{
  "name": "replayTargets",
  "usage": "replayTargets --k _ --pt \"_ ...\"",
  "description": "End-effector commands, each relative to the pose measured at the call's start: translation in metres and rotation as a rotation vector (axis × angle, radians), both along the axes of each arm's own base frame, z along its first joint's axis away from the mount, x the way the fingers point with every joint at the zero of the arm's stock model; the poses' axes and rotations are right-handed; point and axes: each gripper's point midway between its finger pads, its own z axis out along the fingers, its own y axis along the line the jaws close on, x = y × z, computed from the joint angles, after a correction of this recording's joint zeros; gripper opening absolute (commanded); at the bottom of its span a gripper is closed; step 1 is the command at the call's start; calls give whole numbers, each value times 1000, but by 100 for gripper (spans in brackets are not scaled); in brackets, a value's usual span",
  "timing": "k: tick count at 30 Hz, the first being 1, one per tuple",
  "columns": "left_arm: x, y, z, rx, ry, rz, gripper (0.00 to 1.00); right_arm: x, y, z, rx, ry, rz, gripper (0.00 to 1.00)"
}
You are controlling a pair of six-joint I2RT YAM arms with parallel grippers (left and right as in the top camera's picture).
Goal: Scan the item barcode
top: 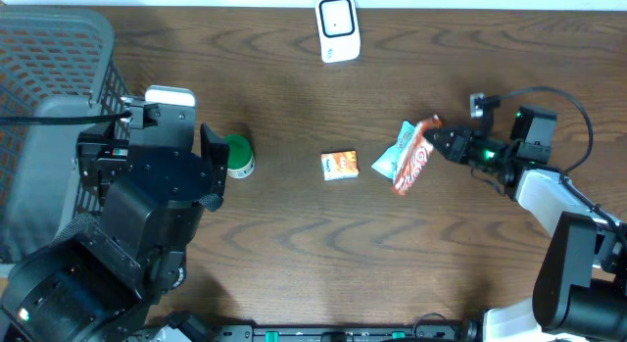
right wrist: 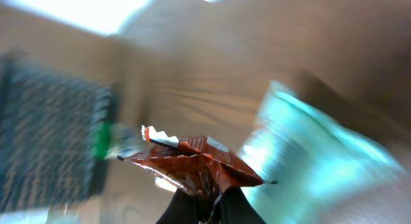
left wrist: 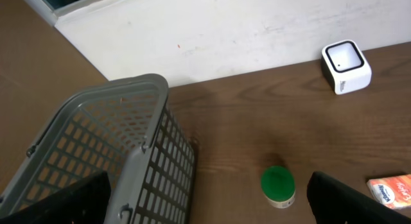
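While pinching a red snack wrapper (top: 415,166) with the right tool (top: 438,138), holding left tool (left wrist: 209,180) spread wide beside basket (left wrist: 128,121).

You had a dark brown, wood-grained table (top: 294,254) under the arms, with a grey lattice basket (top: 49,58), a white scanner (top: 337,28) with a black-outlined white face, a green-capped jar (top: 238,156) and a small orange-and-white box (top: 340,165). The snack wrapper (top: 414,168) was reddish-brown with white swirls. The packet (top: 391,158) looked pale turquoise, though your right wrist view blurred it.
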Motion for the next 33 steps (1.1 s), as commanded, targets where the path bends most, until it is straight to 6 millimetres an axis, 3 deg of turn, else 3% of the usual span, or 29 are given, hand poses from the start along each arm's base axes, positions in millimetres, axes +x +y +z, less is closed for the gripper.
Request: replayTargets --k 1,7,12,16,19,26,33 --pt "0 4 3 11 -9 17 98 -21 30 51 148 -281 291 1" --pt "0 4 3 11 -9 17 98 5 26 23 -162 -423 231 1" --pt "0 4 3 11 -9 17 98 6 47 34 -228 -605 322 1" --pt "0 4 3 11 -9 17 98 -13 67 37 -223 -764 472 1" --pt "0 4 3 11 -9 17 98 -17 71 32 -220 -826 520 1" --pt "0 4 3 11 -9 17 98 -39 83 43 3 -1124 706 1" --pt "0 4 3 11 -9 17 98 -36 89 14 56 -1013 708 1"
